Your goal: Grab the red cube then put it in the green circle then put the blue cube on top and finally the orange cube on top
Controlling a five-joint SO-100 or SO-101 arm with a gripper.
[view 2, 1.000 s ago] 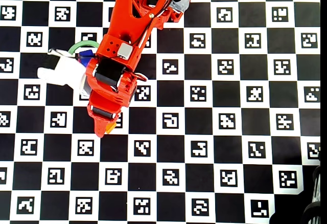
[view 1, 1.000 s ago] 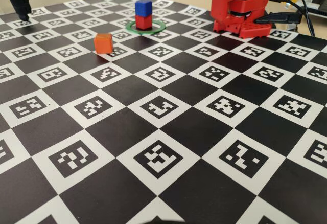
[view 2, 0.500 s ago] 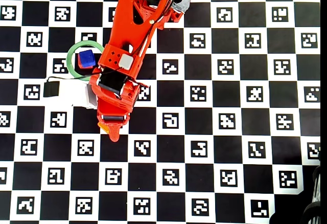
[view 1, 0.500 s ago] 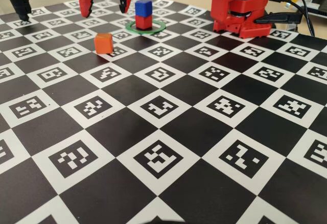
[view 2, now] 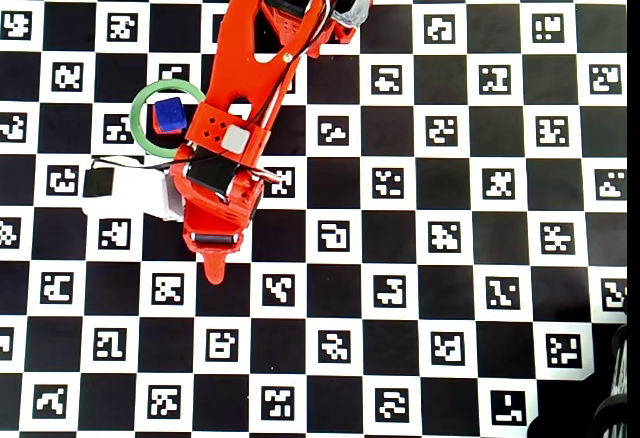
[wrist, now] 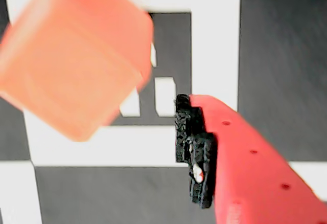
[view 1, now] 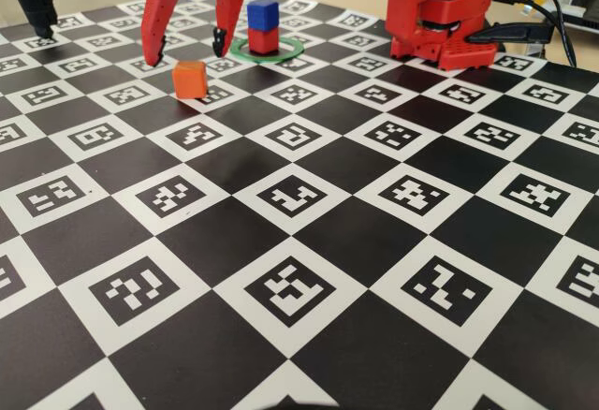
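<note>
**Open gripper poised over the orange cube**

In the fixed view, the red gripper (view 1: 185,54) hangs with its two fingers spread wide, tips either side of and just above the orange cube (view 1: 190,79), not touching it. The cube sits on the checkered marker board (view 1: 309,241). Just to the right, the blue cube (view 1: 263,12) rests on the red cube (view 1: 263,40) inside the green circle (view 1: 290,51). Farther right stands the arm's red base (view 1: 440,17).
</note>
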